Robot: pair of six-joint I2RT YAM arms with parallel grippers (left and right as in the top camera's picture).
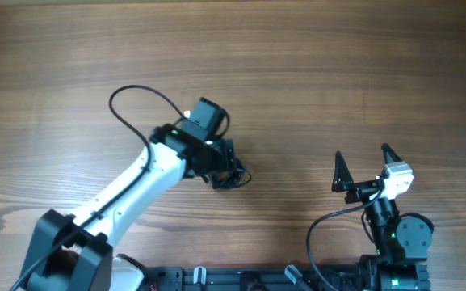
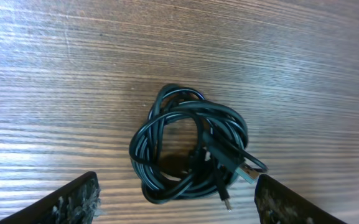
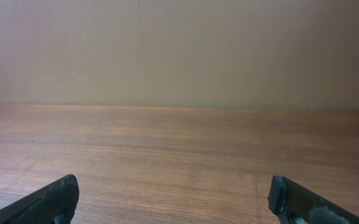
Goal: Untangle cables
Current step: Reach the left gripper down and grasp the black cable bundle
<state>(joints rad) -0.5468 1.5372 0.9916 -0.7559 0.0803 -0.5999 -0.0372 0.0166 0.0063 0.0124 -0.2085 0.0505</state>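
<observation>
Open worktop point(image 1: 313, 73) on every side of the cables point(image 2: 191, 149); the left gripper point(image 2: 178, 198) hangs right above them, jaws spread wider than the knot, its arm blocking their left side. The right gripper point(image 1: 363, 158), well apart from the cables, faces bare wood.

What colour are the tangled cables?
Black; the cables show best in the left wrist view.
</observation>
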